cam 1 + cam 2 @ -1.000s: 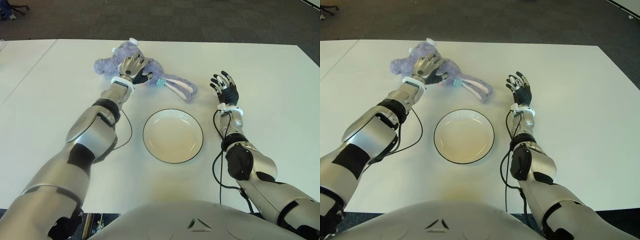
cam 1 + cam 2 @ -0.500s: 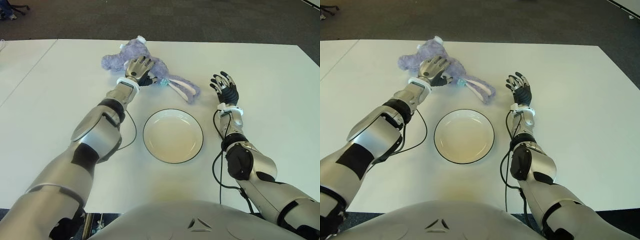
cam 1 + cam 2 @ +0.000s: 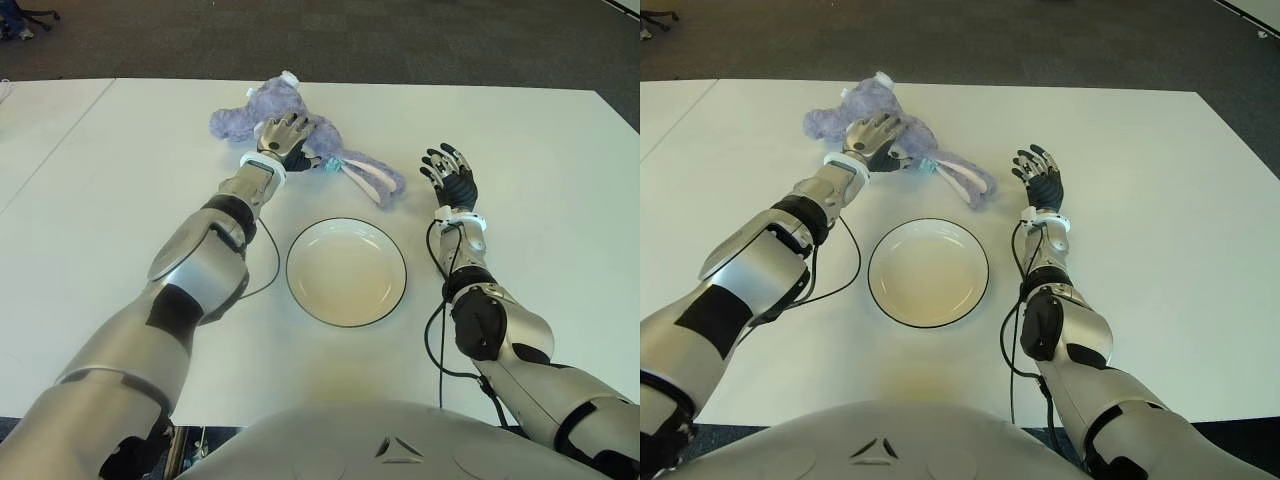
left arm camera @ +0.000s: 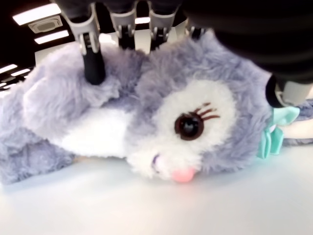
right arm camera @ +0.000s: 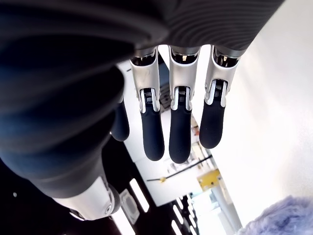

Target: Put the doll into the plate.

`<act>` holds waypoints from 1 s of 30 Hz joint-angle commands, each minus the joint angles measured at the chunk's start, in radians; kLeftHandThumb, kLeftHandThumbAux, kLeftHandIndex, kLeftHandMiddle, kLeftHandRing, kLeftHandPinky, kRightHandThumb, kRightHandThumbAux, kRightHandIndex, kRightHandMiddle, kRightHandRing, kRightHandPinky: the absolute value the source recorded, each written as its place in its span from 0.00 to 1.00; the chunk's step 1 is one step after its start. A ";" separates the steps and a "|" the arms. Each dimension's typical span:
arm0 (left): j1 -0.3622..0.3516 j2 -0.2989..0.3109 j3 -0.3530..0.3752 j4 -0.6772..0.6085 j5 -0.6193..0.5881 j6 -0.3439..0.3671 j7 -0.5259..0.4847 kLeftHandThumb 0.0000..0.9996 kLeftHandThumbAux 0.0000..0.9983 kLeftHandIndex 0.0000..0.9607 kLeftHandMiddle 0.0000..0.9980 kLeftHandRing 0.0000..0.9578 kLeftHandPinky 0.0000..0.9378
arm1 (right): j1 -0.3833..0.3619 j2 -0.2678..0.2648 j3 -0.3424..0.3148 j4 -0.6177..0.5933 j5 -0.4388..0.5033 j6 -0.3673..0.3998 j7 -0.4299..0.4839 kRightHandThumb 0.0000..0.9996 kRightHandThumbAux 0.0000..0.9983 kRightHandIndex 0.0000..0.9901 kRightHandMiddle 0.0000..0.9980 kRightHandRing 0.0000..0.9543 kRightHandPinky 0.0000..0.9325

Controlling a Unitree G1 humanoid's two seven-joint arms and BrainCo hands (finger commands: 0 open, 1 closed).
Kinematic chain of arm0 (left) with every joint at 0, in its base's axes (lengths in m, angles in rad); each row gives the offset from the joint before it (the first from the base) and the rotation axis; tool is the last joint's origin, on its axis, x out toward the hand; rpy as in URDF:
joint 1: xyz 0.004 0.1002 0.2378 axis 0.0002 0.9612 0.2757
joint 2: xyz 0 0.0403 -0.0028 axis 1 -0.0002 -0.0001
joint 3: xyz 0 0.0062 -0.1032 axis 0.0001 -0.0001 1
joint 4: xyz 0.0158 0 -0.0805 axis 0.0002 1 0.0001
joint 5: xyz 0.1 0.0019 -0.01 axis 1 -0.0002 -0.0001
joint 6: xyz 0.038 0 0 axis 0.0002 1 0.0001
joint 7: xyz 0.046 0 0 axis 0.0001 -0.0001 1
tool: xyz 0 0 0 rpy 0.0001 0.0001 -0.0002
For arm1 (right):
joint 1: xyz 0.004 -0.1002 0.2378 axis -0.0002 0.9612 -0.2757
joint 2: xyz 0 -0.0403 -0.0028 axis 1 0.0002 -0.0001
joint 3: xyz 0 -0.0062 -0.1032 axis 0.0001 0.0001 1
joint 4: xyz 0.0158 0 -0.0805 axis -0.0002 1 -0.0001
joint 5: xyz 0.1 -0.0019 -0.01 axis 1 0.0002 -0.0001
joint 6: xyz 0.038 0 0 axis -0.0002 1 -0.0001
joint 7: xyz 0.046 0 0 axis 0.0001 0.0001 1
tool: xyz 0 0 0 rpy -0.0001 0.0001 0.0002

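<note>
A fluffy purple doll with long white-lined ears and a teal bow lies on the white table beyond the plate. My left hand is on the doll's head, fingers open on the fur and its face under my palm. The white plate with a dark rim stands empty near the table's middle, closer to me than the doll. My right hand shows to the right of the plate, fingers spread, holding nothing.
Dark carpet lies past the table's far edge. A second white table adjoins on the left. A black cable loops on the table left of the plate.
My left hand has dragged the doll to the right and slightly farther away. The right hand has not moved.
</note>
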 commanded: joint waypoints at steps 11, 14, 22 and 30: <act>0.050 -0.071 -0.010 0.032 0.025 0.011 -0.070 0.36 0.17 0.00 0.00 0.00 0.00 | 0.252 0.110 -0.001 0.139 0.004 0.089 -0.059 0.61 0.86 0.30 0.33 0.32 0.30; 0.050 -0.076 -0.014 0.032 0.031 0.026 -0.056 0.36 0.16 0.00 0.00 0.00 0.00 | 0.255 0.111 0.004 0.140 -0.002 0.083 -0.059 0.60 0.87 0.30 0.33 0.32 0.30; 0.047 -0.086 -0.019 0.031 0.037 0.041 -0.044 0.33 0.18 0.00 0.00 0.00 0.00 | 0.257 0.115 0.007 0.139 0.000 0.075 -0.058 0.65 0.87 0.31 0.34 0.33 0.32; 0.061 -0.042 -0.023 0.025 0.034 0.014 -0.078 0.30 0.20 0.00 0.00 0.00 0.00 | 0.263 0.122 0.004 0.137 0.007 0.062 -0.057 0.66 0.87 0.30 0.34 0.33 0.30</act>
